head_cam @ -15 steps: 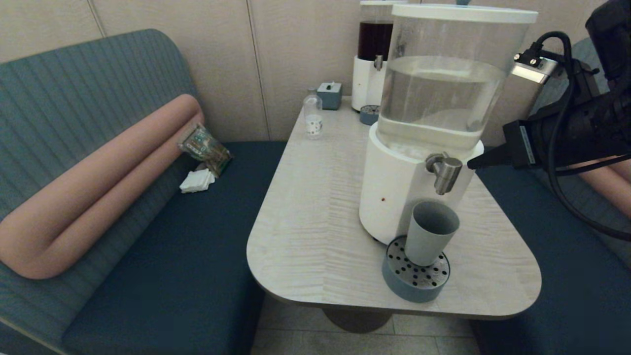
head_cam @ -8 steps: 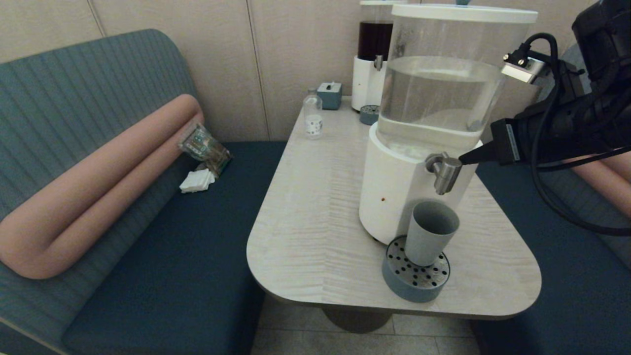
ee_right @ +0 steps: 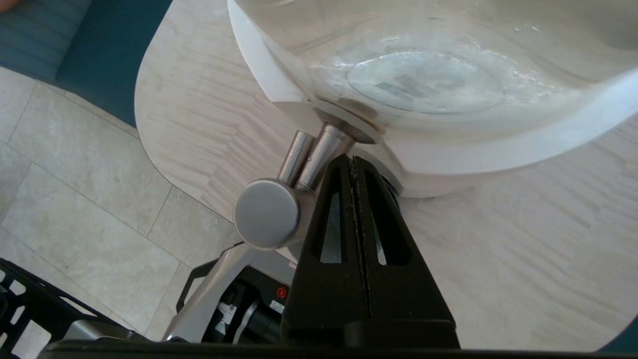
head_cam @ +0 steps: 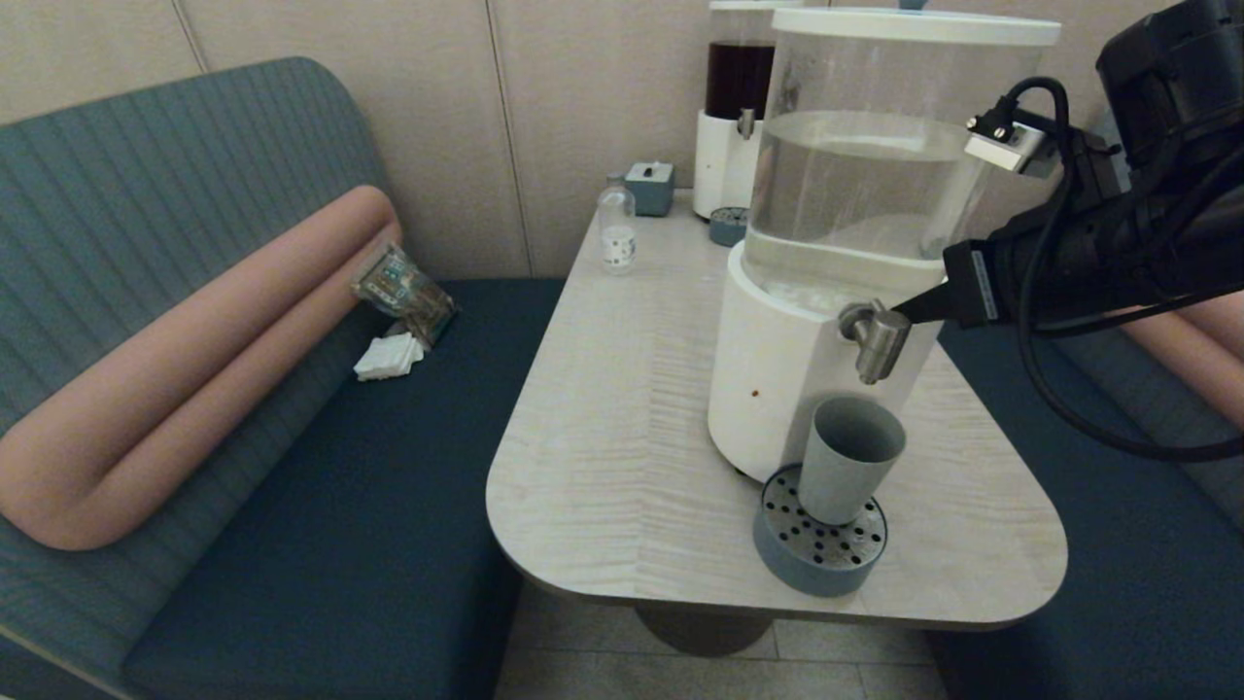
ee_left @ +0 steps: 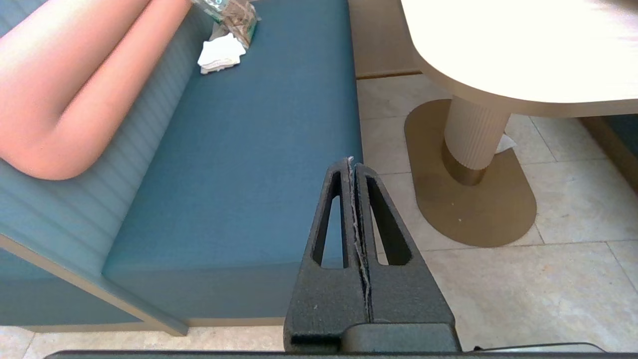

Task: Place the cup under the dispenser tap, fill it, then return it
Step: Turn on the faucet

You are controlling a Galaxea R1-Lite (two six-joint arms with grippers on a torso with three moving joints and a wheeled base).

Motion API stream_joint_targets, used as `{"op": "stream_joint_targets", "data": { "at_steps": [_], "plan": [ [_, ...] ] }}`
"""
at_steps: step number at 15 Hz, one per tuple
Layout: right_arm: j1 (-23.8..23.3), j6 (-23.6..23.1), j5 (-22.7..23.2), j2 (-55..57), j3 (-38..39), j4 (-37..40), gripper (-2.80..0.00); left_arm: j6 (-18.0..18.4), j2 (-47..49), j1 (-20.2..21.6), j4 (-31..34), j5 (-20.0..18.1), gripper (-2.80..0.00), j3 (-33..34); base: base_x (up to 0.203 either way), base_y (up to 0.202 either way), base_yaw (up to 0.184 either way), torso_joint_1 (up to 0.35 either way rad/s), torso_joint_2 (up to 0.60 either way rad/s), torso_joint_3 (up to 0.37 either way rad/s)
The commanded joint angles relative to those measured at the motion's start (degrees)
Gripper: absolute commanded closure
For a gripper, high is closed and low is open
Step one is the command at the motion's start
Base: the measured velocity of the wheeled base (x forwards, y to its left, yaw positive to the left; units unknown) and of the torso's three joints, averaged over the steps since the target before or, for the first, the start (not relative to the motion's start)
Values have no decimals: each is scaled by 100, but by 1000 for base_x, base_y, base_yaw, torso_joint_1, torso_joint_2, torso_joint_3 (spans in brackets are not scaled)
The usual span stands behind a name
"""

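The grey-blue cup (head_cam: 847, 457) stands upright on the round perforated drip tray (head_cam: 819, 549), directly beneath the brushed-steel dispenser tap (head_cam: 878, 339) of the large clear-tank dispenser (head_cam: 870, 185). My right gripper (head_cam: 900, 312) is shut, its tip at the tap's right side, level with its top. The right wrist view shows that shut right gripper (ee_right: 353, 159) against the tap (ee_right: 299, 174), beside the stem; the cup is hidden there. My left gripper (ee_left: 352, 162) is shut and empty, parked low over the bench seat and floor, out of the head view.
A narrower dark-liquid dispenser (head_cam: 736, 107) with its own small tray stands at the table's back. A small clear bottle (head_cam: 616, 231) and a blue box (head_cam: 649, 187) sit back left. Blue benches (head_cam: 321, 506) flank the table (head_cam: 622, 408); the table's pedestal (ee_left: 473, 134) rises from the tiled floor.
My right gripper has moved left and slightly up, from clear of the tap to touching its right side. The cup and the left arm have not moved.
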Motion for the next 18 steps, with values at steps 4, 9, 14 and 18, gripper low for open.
{"op": "stream_joint_targets", "data": {
  "at_steps": [4, 9, 14, 18],
  "plan": [
    [77, -113, -30, 62, -16, -198, 0, 2, 3, 0, 0, 0, 0, 1, 0, 0, 0, 0, 0, 0],
    [200, -205, -74, 158, -71, -206, 0, 2, 9, 0, 0, 0, 0, 1, 0, 0, 0, 0, 0, 0],
    [407, -316, -92, 209, -86, -355, 0, 2, 9, 0, 0, 0, 0, 1, 0, 0, 0, 0, 0, 0],
    [498, -328, -57, 209, -86, -356, 0, 2, 9, 0, 0, 0, 0, 1, 0, 0, 0, 0, 0, 0]
  ]
}}
